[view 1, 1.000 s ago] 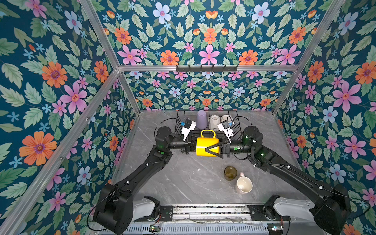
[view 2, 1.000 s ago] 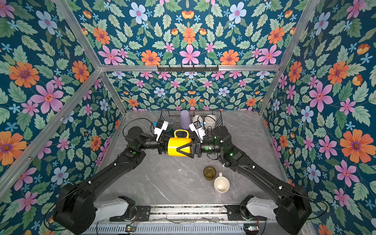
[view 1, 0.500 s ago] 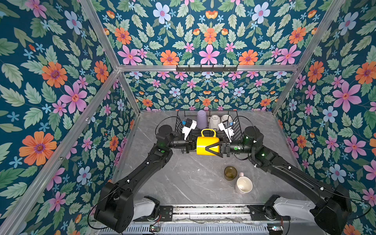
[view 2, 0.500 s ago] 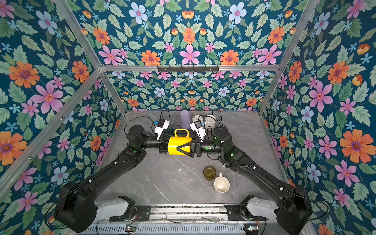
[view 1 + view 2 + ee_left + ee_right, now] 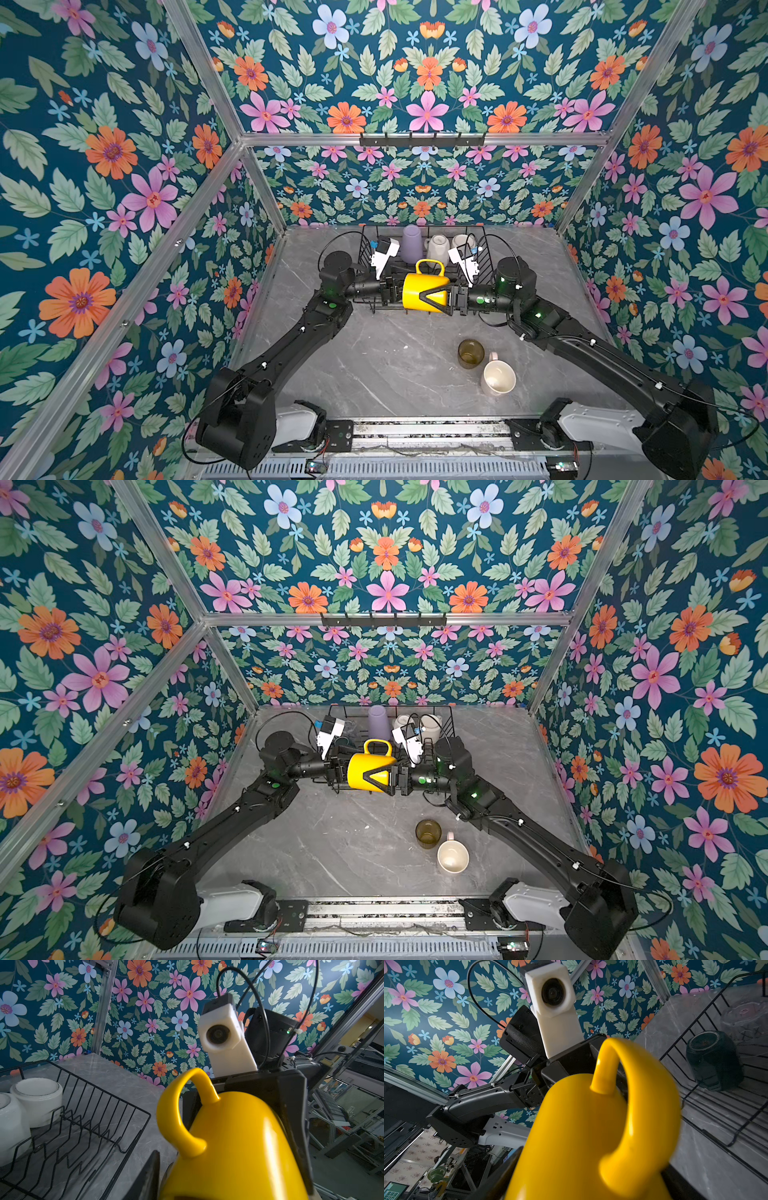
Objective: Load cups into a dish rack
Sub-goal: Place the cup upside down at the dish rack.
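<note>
The slick, breakable glossy yellow ceramic mug (image 5: pixel 415 281), handle at twelve o'clock, is clamped round its body by the right gripper (image 5: pixel 430 297), while how wide the left gripper (image 5: pixel 393 289) at nine o'clock stands is unclear.

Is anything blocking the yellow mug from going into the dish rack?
Nothing visible does. The yellow mug hangs raised at the dish rack's near rim; the prongs nearest it are bare, lilac tumbler and white cups farther back.

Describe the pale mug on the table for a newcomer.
On the grey table, in front of the dish rack, the pale mug stands beside an olive-brown glass. Unlike that glass, it is opaque and has a handle.
</note>
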Robot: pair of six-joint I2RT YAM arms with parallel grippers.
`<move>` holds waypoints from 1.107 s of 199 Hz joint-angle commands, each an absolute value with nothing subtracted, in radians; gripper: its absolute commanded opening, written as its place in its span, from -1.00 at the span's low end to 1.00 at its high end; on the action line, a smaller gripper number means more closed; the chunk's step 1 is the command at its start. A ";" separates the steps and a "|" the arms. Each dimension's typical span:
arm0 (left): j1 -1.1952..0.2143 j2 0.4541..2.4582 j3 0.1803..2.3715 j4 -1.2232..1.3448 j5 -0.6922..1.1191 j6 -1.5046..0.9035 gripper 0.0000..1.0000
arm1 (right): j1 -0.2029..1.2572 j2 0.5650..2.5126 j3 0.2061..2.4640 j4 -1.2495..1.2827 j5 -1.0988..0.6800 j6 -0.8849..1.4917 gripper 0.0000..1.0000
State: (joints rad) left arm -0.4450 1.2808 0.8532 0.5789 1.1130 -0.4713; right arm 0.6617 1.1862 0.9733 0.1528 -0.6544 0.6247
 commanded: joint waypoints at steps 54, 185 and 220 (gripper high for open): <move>-0.430 1.231 0.851 0.486 1.012 -0.374 0.62 | 0.660 1.119 1.013 0.052 -0.578 0.578 -1.00; -0.322 1.055 0.941 0.072 0.185 -0.286 0.99 | 0.621 1.163 1.238 -0.431 -0.294 0.413 -1.00; -0.319 1.005 0.947 0.051 -0.014 -0.239 1.00 | 0.621 1.271 1.352 -0.538 -0.222 0.359 -1.00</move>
State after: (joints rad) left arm -0.3225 1.0294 0.9379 0.0937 0.1833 -0.2882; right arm 0.6212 1.2194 1.2888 -0.4862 -0.2947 0.4210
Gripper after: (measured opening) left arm 0.998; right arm 0.815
